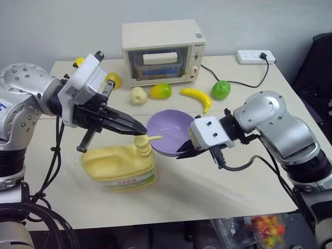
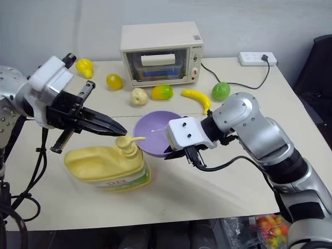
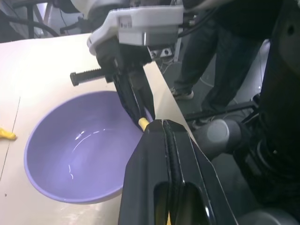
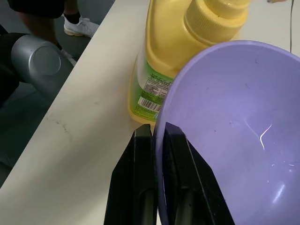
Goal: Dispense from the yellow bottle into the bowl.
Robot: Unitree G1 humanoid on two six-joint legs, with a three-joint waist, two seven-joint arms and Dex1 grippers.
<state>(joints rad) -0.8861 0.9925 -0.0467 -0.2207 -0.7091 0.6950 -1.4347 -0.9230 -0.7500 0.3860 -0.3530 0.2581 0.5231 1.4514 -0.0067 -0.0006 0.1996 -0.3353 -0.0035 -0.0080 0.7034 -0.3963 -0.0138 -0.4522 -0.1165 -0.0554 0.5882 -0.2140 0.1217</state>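
Observation:
The yellow bottle (image 1: 122, 166) stands at the table's front left, its pump nozzle pointing over the bowl (image 1: 168, 132). My left gripper (image 1: 139, 132) is shut, with its black tips resting on top of the pump head (image 1: 143, 141). The lavender bowl hangs tilted just right of the pump. My right gripper (image 1: 184, 152) is shut on the bowl's near rim. In the right wrist view its fingers (image 4: 140, 164) pinch the rim of the bowl (image 4: 234, 131), one on each side, with the bottle (image 4: 164, 70) beyond. A thin streak of light glints inside the bowl (image 3: 84, 154).
A cream toaster oven (image 1: 162, 51) stands at the back. Before it lie a banana (image 1: 197, 97), a green fruit (image 1: 220, 89), a mango (image 1: 161, 91) and a pale apple (image 1: 138, 95). A power strip (image 1: 255, 56) sits back right. A person's legs (image 3: 211, 56) stand beside the table.

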